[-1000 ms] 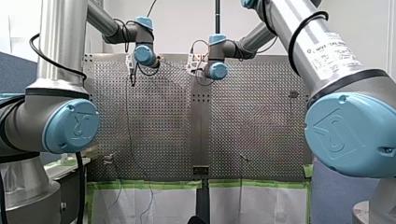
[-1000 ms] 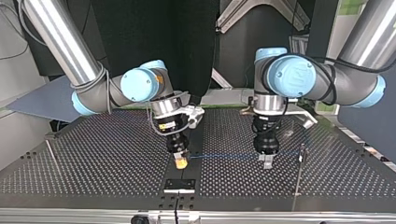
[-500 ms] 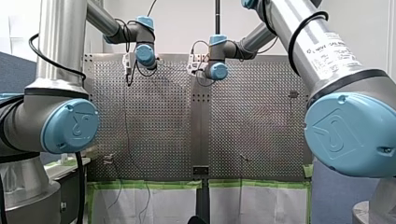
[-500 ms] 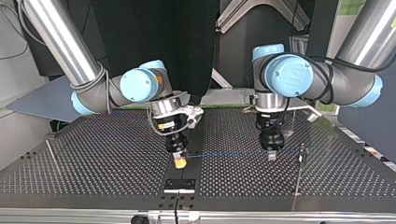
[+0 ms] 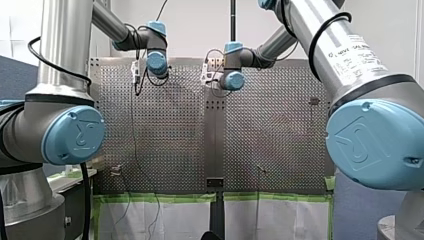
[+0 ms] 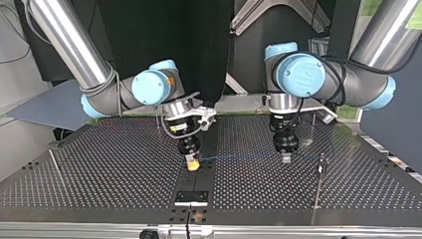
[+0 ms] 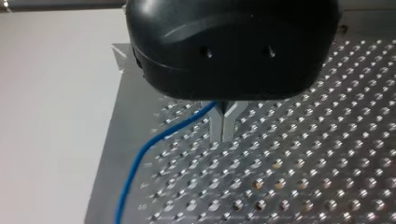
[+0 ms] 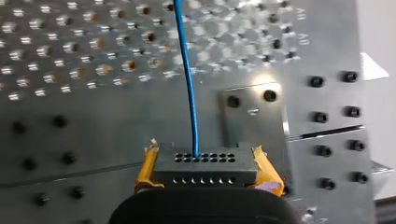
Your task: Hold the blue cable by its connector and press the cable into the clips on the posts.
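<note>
In the top view, at the centre of the frame, my right pincer [image 6: 192,163] is hanging just above the perforated table [image 6: 99,174]. The blue cable [image 6: 239,157] is running level from it toward the right of the frame, through my left pincer [image 6: 286,158] and on toward a thin post [image 6: 321,169]. In the right wrist view the yellow pads [image 8: 148,169] are clamping the dark connector [image 8: 205,164] from both sides, with the cable leaving its hole-patterned face. In the left wrist view the metal fingers [image 7: 217,127] are standing together at the tips, catching the cable in the fork above them.
</note>
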{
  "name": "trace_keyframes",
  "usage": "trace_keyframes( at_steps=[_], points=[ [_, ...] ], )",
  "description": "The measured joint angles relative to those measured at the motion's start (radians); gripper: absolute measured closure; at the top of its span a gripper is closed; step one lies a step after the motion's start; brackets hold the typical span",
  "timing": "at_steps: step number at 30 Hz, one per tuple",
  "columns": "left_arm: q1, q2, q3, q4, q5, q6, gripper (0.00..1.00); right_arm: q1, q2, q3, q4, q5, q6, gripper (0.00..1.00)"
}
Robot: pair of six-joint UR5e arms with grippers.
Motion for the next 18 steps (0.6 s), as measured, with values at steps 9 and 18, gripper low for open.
trace_keyframes(
  at_steps=[9, 18],
  points=[
    [-0.033, -0.054, -0.049, 0.044, 0.001, 0.01, 1.0, 0.003, 0.001, 0.076, -0.019, 0.001, -0.001, 1.0],
    [-0.048, -0.111, -0.12, 0.112, 0.002, 0.001, 1.0, 0.016, 0.001, 0.149, -0.061, 0.001, 0.003, 1.0]
  ],
)
